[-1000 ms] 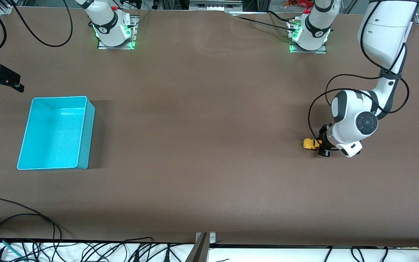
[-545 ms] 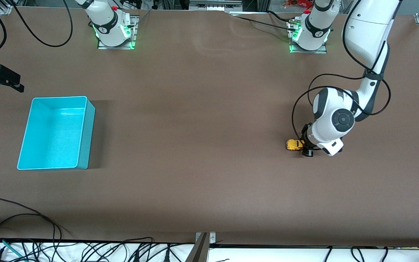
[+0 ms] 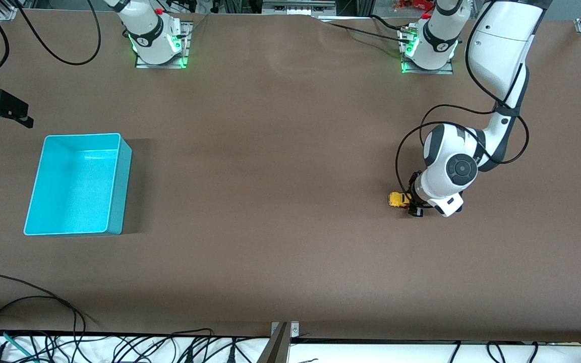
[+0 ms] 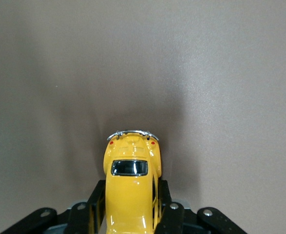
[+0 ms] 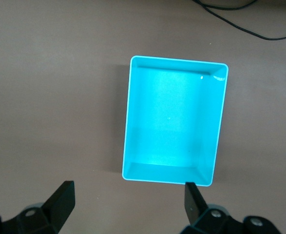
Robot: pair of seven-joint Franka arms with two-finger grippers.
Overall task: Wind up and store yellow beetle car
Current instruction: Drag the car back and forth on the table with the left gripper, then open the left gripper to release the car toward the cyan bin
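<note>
The yellow beetle car (image 3: 397, 199) is down at the brown table surface toward the left arm's end. My left gripper (image 3: 411, 204) is shut on its sides. In the left wrist view the car (image 4: 130, 185) fills the space between the black fingers (image 4: 96, 200) of my left gripper (image 4: 130, 195), with its chrome bumper pointing away from the hand. My right gripper (image 3: 3, 108) hangs open at the right arm's end of the table, beside the turquoise bin (image 3: 119, 186). The right wrist view shows my right gripper (image 5: 127, 195) with nothing between its fingers, and the empty bin (image 5: 174, 122).
The two arm bases (image 3: 157, 40) (image 3: 429, 45) stand along the table edge farthest from the front camera. Loose black cables (image 3: 43, 312) lie along the edge nearest it. A wide stretch of bare brown table (image 3: 270, 176) separates the car from the bin.
My left gripper has slid the car along the table toward the right arm's end, quickly at first, then slower. The right arm has not moved.
</note>
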